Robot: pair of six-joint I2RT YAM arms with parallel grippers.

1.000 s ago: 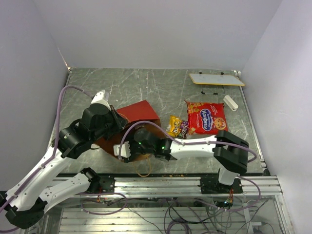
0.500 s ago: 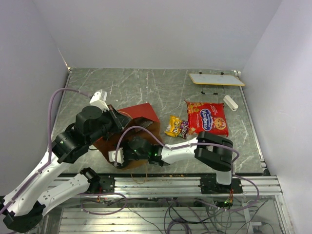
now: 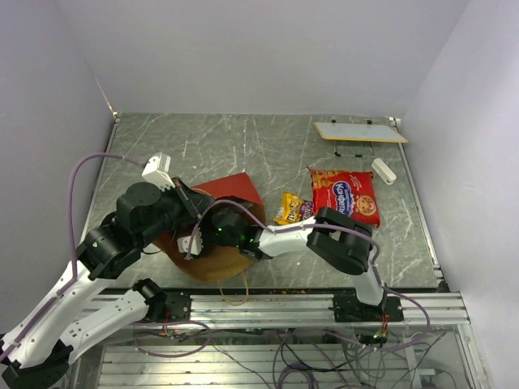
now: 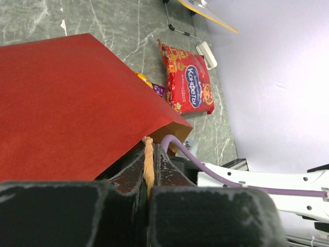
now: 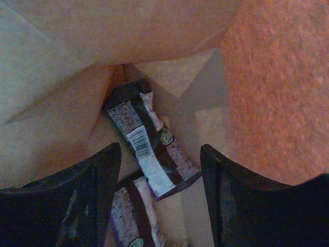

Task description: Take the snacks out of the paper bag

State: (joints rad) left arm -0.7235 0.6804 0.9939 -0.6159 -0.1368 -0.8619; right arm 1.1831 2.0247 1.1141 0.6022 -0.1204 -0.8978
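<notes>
Inside the paper bag [image 3: 233, 186], tipped over on the worktop [image 3: 243, 146] with my left gripper [image 4: 149, 170] clamped tight on its tan handle [image 4: 148, 149], my right gripper [image 5: 158, 159] hangs open and empty over two dark little snack bars [image 5: 146, 144] in the bottom fold. They look light, thin and slick in crinkly foil, so I'd pinch the upper one across its narrow middle; its long axis slants from the bag's far corner back toward the gripper. The red packet [image 3: 345, 196] and yellow packet [image 3: 290, 209] lie outside.
</notes>
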